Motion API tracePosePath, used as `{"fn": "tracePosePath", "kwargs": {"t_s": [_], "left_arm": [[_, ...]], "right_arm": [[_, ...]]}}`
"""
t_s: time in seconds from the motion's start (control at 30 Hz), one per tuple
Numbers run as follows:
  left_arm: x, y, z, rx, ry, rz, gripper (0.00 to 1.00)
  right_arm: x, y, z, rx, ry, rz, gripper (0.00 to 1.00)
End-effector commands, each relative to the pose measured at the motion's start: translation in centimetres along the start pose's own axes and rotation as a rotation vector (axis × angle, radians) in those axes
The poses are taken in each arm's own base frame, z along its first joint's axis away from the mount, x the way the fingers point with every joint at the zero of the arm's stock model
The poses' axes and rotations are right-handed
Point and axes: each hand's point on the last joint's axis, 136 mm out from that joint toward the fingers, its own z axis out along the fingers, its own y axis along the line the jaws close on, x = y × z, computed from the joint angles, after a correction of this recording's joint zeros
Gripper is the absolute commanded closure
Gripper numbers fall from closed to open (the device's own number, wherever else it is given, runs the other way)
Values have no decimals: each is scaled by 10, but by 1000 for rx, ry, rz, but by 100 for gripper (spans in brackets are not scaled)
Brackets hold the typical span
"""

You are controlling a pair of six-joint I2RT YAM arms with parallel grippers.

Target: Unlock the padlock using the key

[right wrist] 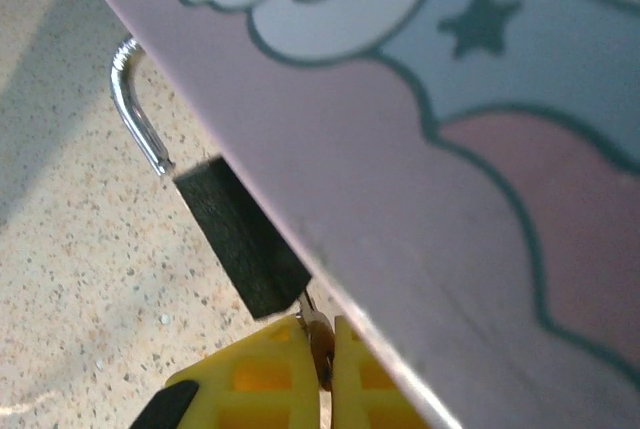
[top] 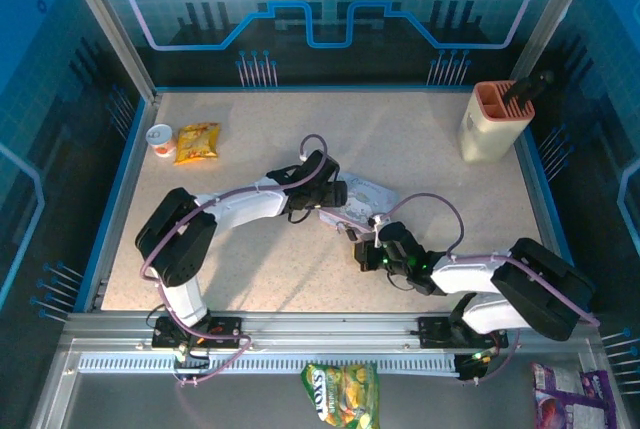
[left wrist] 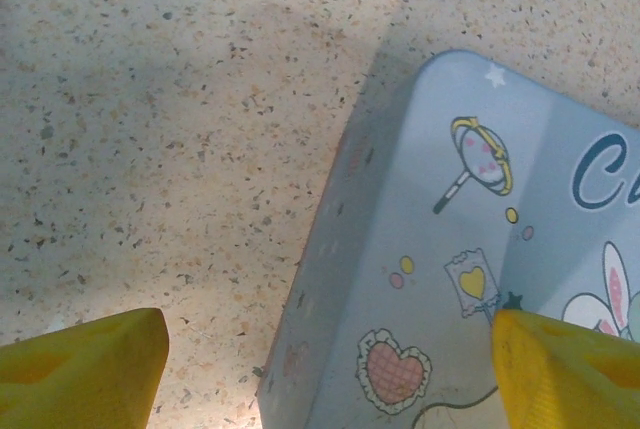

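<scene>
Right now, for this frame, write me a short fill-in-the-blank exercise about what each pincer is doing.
1. The right pincer is shut on the ____.
2. The thing it holds reaches the end of the black-bodied, silver-shackled ____ that sits against the tin.
3. The left pincer stands ____, one finger above the tin's lid and the other above the table.

Missing words: key; padlock; open.

Speckled beige table point(top: 420, 139): tin point(top: 366, 193), yellow snack packet point(top: 197, 141), cup point(top: 160, 139), beige holder point(top: 490, 127)
</scene>
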Motion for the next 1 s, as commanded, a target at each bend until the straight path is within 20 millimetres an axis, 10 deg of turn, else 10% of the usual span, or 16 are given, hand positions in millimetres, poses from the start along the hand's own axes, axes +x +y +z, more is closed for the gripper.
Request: {"fn": "tracePosePath", "kwargs": {"t_s": [0.0,0.53,0.97], "left_arm": [[46,74,12,-257,129,-4,16],[51,80,8,-263,122,-59,17],[63,90,8,-280,131,-115,17]], "right_arm": [[34,-29,-6,105,137,24,89],[-24,2,-35,72,-24,-208,56],[-32,25,-4,191,-3,-386,37]]}}
